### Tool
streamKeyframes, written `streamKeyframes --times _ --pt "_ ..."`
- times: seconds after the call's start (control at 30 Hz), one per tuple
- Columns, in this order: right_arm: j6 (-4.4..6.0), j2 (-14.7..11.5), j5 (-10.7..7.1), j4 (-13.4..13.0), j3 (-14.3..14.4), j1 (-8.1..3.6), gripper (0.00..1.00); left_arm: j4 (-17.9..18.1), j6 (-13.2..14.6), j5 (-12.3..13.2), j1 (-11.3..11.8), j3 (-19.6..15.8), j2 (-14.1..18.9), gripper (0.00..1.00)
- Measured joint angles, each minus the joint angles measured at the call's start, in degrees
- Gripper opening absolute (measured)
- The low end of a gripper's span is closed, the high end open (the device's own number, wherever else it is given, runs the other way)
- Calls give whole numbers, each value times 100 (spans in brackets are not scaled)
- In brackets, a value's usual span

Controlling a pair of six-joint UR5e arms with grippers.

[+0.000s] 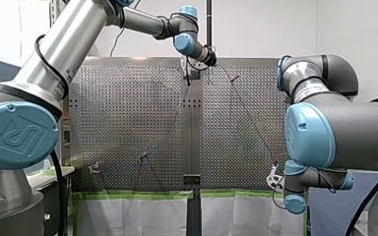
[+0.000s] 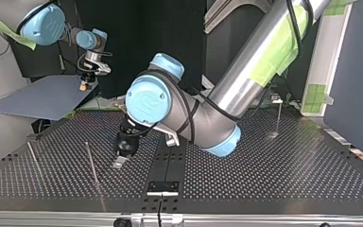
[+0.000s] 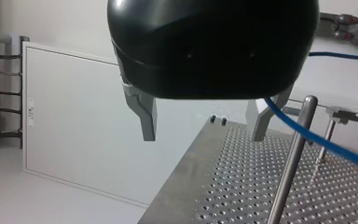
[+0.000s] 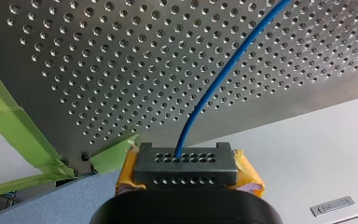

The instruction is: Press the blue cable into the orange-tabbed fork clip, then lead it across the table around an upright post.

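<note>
In the right wrist view my right gripper [image 4: 187, 179] has its yellow pads [image 4: 126, 175] shut on a dark perforated end block [image 4: 186, 161]. The blue cable [image 4: 223, 74] runs out of that block over the perforated table. In the left wrist view my left gripper [image 3: 205, 137] is open, with bare metal fingers [image 3: 144, 116]. The blue cable [image 3: 317, 140] passes close by one finger and slopes away beside an upright post [image 3: 291, 158]. In the top view my left gripper [image 2: 122, 158] hangs high over the plate and my right gripper [image 2: 82, 86] is off the table's far edge. I cannot make out the orange-tabbed clip.
More thin posts [image 2: 92, 163] [image 2: 278, 116] stand on the perforated table [image 2: 264, 175]. A small black bracket [image 2: 163, 187] sits at the top view's near edge. A blue-grey board [image 2: 42, 97] lies under my right gripper. A second post with a small head [image 3: 328, 135] stands behind the first.
</note>
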Motion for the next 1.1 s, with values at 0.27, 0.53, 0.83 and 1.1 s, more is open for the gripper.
streamKeyframes --times 0.27,0.53,0.83,1.1 --pt "0 0 -1 0 0 1 0 -61 -85 72 -5 0 -10 94" --pt "0 -1 -6 2 -1 8 0 -218 -83 194 -103 0 -48 94" --pt "0 0 -2 18 0 10 0 -260 -7 103 -174 0 -47 94" --pt "-6 0 -14 26 0 22 0 -347 263 -280 -161 0 -42 94"
